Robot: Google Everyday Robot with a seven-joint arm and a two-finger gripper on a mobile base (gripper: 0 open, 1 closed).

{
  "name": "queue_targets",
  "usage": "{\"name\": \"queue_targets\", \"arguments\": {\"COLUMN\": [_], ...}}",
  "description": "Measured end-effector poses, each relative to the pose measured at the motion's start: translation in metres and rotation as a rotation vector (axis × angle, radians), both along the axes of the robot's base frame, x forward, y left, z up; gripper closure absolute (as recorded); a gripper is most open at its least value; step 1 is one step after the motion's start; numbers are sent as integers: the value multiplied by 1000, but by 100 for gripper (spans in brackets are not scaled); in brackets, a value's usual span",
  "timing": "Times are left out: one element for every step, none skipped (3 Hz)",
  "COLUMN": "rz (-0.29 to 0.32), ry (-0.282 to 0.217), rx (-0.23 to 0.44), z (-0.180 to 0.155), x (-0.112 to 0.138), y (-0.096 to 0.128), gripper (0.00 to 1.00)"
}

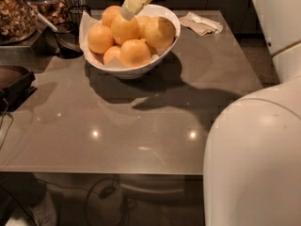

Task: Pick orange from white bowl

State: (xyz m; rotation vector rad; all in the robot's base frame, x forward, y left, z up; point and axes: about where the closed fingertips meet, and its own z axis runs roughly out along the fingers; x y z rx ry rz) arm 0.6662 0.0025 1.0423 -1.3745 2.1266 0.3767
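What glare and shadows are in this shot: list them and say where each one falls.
Camera view: two small glare spots shine on the glossy table; the white bowl throws a dark shadow around its base; a long arm shadow stretches across the tabletop toward the right; the gripper, over an orange in the bowl, is brightly lit.

Glossy ceramic white bowl [134, 72]; unpeeled orange [125, 29]; glossy table [141, 126]; matt jaws above bowl.
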Motion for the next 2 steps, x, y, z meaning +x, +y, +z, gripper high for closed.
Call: {"name": "queue_targets", "arguments": {"rz": [37,57], "ry": [-1,-3], "rx": [11,6], "z": [-8,-15], "x": [14,26], "y": [19,31], "gripper": [0,2]}}
